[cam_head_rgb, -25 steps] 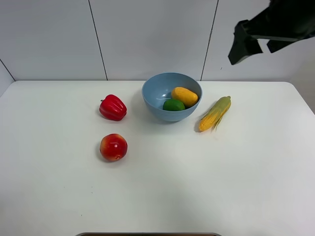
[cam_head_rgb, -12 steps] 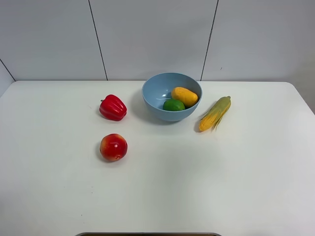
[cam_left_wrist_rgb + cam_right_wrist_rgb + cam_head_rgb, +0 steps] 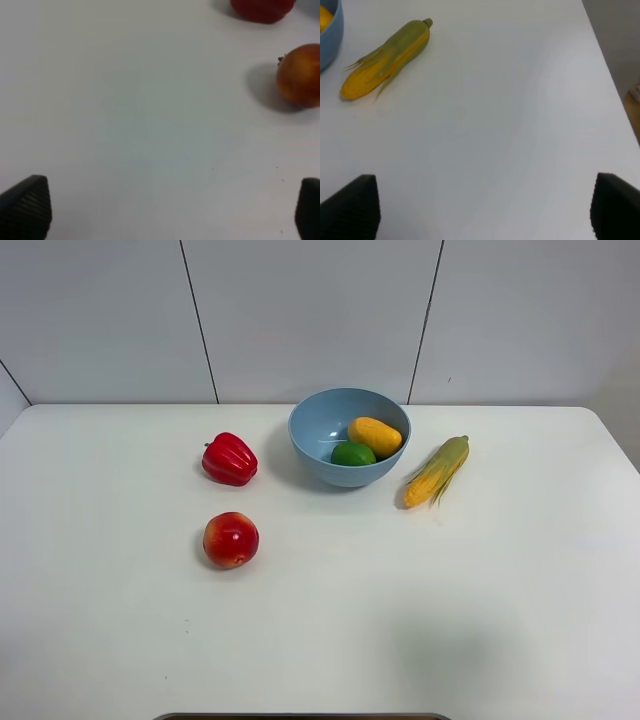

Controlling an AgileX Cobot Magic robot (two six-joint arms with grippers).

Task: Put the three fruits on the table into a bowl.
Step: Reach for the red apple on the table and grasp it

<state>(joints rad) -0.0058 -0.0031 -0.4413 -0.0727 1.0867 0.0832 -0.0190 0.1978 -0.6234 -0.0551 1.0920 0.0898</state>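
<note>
High view: oblong yellow-orange mango (image 3: pixel 375 436) and small green lime (image 3: pixel 353 453) are sitting in the round light-blue bowl (image 3: pixel 318 422). Left wrist: the left end effector (image 3: pixel 165 210) is gaping wide and empty, with the round red-and-yellow apple (image 3: pixel 300 75) lying well ahead. Right wrist: the right end effector (image 3: pixel 485 210) is likewise gaping wide and empty. Fruit 3 is probably awaiting a left-arm reach.

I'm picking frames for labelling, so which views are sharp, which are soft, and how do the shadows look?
Exterior high: sharp and evenly lit, with faint shadows beside the apple and bowl. Left wrist: soft throughout, the apple blurry with a darker shadow. Right wrist: the corn cob is reasonably crisp, but the right hand shows only as dark, blurred tips.
</note>
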